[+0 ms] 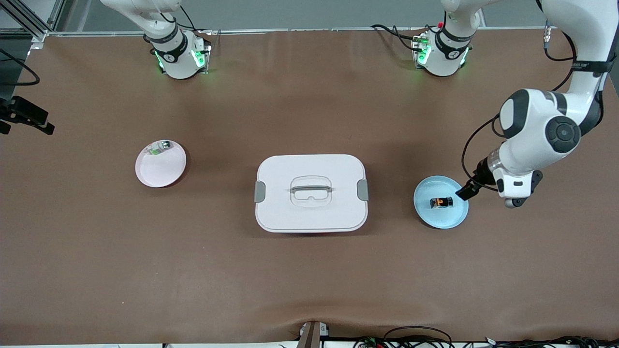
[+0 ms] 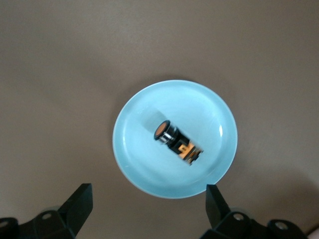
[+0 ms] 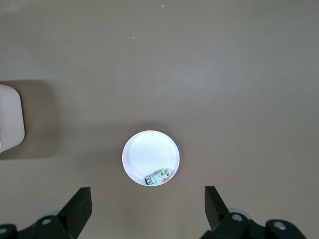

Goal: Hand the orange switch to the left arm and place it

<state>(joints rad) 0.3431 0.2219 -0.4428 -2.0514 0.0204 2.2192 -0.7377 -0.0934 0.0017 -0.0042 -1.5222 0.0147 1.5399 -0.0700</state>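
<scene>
The orange switch (image 1: 441, 202) lies on its side on a light blue plate (image 1: 428, 215) toward the left arm's end of the table. In the left wrist view the switch (image 2: 177, 142) is black with an orange cap, in the middle of the plate (image 2: 144, 164). My left gripper (image 2: 148, 189) hangs open over the table just off the plate's rim, and nothing is between its fingers. The white box (image 1: 311, 193) stands at mid-table. My right gripper (image 3: 147, 189) is open and empty, high above a pink plate (image 3: 147, 149).
The pink plate (image 1: 162, 169) toward the right arm's end carries a small green-and-silver component (image 1: 159, 147). A corner of the box (image 3: 10, 119) shows in the right wrist view. Cables run along the table edge nearest the front camera.
</scene>
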